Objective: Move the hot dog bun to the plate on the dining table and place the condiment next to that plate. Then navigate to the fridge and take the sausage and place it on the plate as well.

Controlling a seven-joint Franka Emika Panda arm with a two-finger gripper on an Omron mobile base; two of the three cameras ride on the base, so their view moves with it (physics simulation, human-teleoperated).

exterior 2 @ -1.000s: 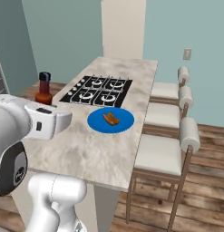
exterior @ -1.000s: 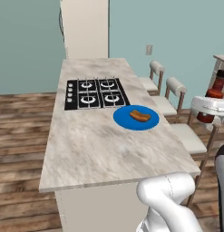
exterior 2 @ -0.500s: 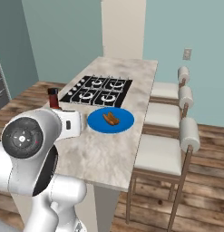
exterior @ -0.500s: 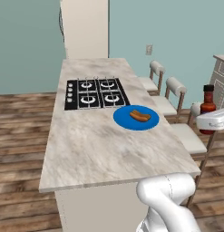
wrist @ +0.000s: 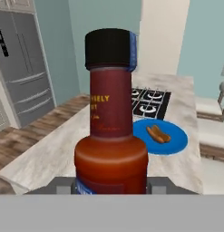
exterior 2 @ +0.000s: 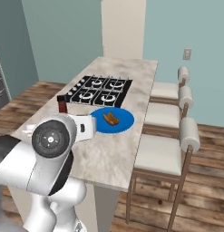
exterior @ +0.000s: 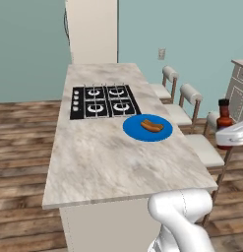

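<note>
Left base view: one round blue plate (exterior: 148, 129) holds one brown hot dog bun (exterior: 151, 126), four burners at 11 o'clock. One dark red sauce bottle (exterior: 224, 116) floats at 3 o'clock.

Right base view: three white stools (exterior 2: 164, 151) line the grey marble table (exterior 2: 114, 156).

Hand view: the gripper (wrist: 111, 186) pinches the bottle, jaws partly closed.

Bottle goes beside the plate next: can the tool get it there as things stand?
Probably yes. The tool holds the bottle upright, and bare counter lies around the plate, nothing between.

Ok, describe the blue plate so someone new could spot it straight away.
Find the long marble-topped island counter with the black four-burner cooktop. Just in front of the cooktop, toward the stools, lies a round blue plate, holding a small brown hot dog bun.
</note>
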